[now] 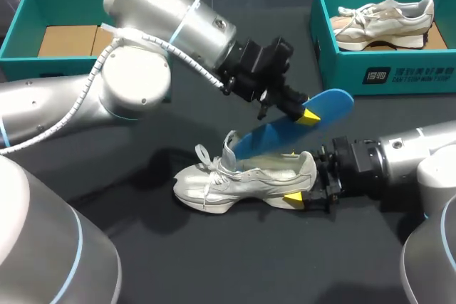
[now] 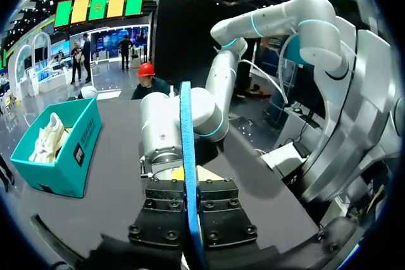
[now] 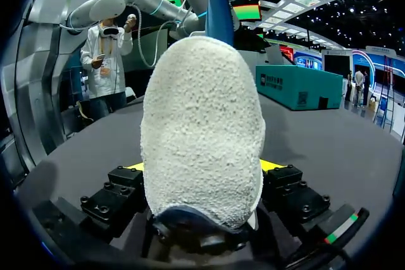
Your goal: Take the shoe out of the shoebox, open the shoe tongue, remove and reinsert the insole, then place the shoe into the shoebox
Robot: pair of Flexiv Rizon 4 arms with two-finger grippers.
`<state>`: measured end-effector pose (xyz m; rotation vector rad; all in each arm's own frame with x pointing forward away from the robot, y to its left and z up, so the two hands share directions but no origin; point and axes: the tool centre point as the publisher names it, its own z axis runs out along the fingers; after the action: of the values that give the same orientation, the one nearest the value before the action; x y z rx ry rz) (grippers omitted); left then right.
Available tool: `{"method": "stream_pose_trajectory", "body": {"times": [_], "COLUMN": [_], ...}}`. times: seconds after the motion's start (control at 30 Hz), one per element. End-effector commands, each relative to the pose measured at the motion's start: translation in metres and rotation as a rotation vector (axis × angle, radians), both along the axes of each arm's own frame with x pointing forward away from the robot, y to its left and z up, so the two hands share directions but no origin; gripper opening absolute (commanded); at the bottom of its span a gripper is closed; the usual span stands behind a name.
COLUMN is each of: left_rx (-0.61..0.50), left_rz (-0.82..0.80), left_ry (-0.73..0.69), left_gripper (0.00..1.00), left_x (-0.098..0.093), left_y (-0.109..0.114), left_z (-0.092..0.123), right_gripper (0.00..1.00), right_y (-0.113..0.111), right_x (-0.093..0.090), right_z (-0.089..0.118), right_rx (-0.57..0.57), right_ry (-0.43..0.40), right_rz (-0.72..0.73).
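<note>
The left claw (image 1: 305, 113) pinches the light, probably floppy blue insole (image 1: 271, 137) by its heel end, toe inside the white sneaker (image 1: 242, 179) on the desk (image 1: 214, 261). The right claw (image 1: 305, 189) clamps the likely stiffer heel.

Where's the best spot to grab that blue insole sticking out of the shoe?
Grab the wide free end of the blue insole, up out of the white shoe, coming from above. It is thin and flat, so pinch its two faces, as the left gripper does. The other end is down inside.
</note>
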<state>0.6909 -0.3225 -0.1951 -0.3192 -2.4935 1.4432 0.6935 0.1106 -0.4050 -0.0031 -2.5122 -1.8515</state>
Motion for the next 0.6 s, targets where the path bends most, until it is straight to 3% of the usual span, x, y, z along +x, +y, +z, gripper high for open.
{"method": "stream_pose_trajectory", "body": {"times": [0.03,0.57,0.6], "left_rx": [-0.01,-0.01,-0.051], "left_rz": [-0.01,-0.01,-0.006], "left_ry": [0.011,0.011,0.023], "left_gripper": [0.0,0.0,0.0], "left_x": [-0.0029,-0.0029,-0.0086], "left_y": [0.0004,0.0004,0.0026], "left_z": [0.0224,0.0224,0.0283], "right_gripper": [0.0,0.0,0.0], "right_y": [0.001,0.001,0.001], "right_x": [-0.001,-0.001,-0.001], "right_z": [0.0003,0.0003,0.0003], "right_rx": [-0.005,-0.005,-0.005], "right_ry": [0.001,0.001,0.001], "right_rz": [-0.001,-0.001,-0.001]}}
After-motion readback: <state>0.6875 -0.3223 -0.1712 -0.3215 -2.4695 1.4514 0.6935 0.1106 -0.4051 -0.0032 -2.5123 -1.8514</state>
